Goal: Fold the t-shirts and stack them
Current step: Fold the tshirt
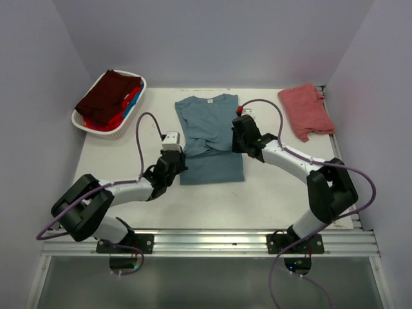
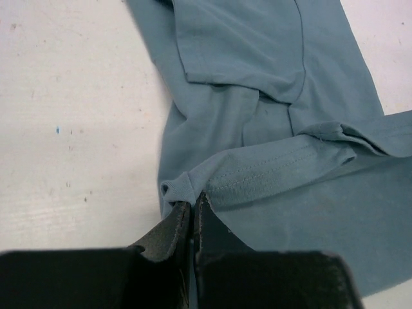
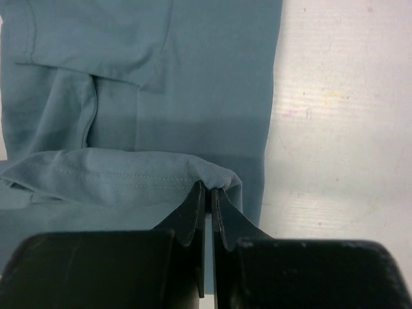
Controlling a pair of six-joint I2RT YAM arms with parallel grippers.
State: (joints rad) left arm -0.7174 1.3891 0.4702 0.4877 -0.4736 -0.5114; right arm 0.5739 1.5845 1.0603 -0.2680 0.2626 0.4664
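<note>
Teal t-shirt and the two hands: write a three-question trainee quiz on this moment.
1. True or false: the left hand and the right hand are both shut on the teal t-shirt at its hem.
2. Where does the salmon-red t-shirt lie? A under the teal t-shirt; B alone at far right; C in the left hand.
3. What holds the dark maroon t-shirt?
Key: 1 true; 2 B; 3 the white basket.
</note>
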